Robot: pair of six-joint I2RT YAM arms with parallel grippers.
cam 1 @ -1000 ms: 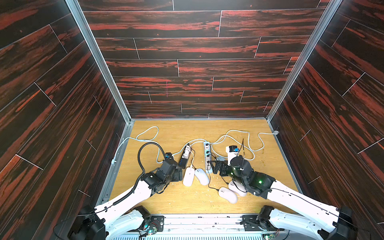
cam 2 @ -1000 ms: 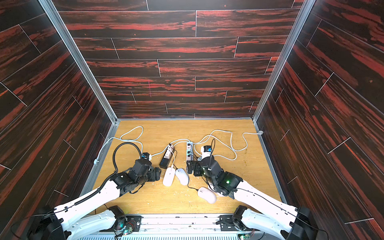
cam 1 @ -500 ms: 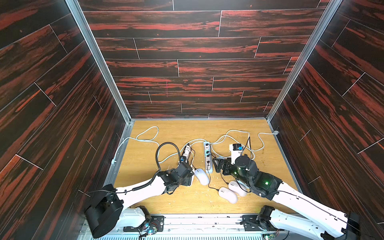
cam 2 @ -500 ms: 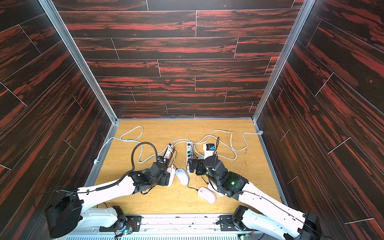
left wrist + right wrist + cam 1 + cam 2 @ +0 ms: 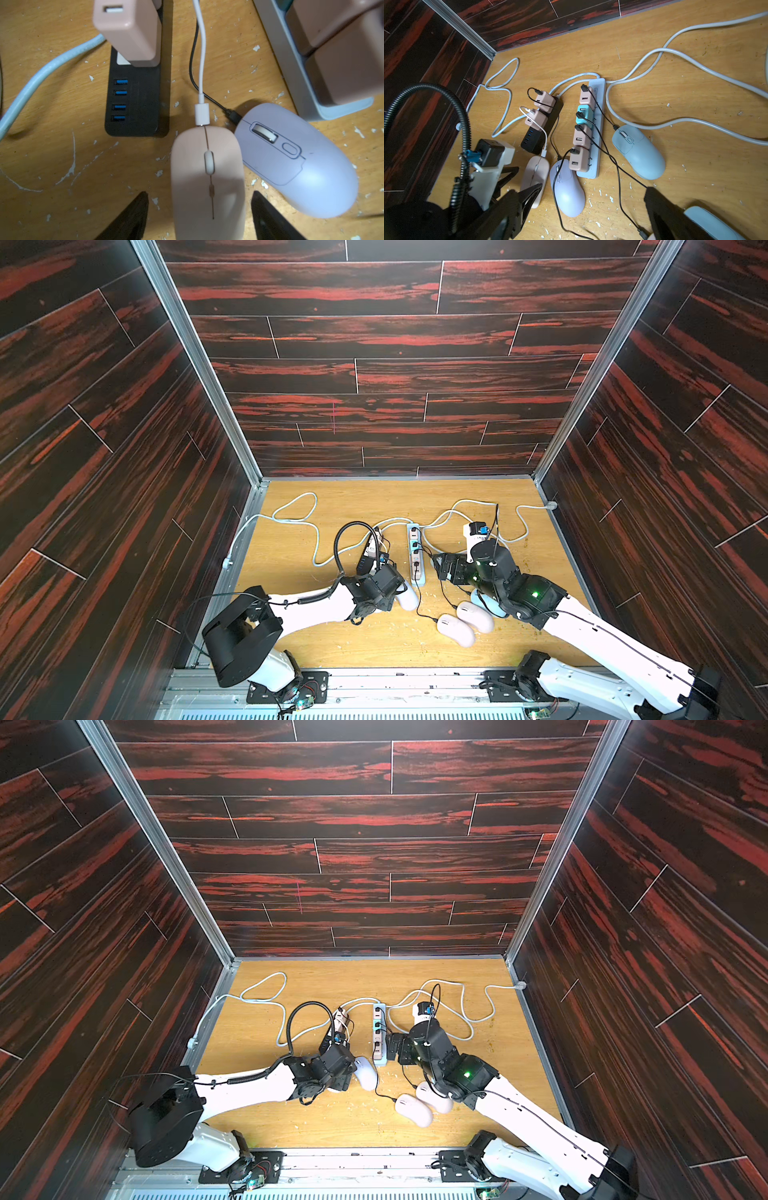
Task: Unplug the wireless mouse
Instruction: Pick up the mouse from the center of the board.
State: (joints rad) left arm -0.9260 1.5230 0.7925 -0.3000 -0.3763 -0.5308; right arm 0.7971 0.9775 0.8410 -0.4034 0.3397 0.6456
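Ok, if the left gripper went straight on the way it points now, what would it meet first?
Probably the pink mouse, which the open left gripper straddles; the white plug at its front comes next. Height over the mouse is unclear.

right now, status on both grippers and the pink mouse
Left gripper open, straddling pink mouse, no grip. Right gripper open, empty. White plug seated in the mouse. Lilac mouse crowds one side.

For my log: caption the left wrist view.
Open left hand straddles pink mouse, white cable plugged in; lilac mouse alongside.
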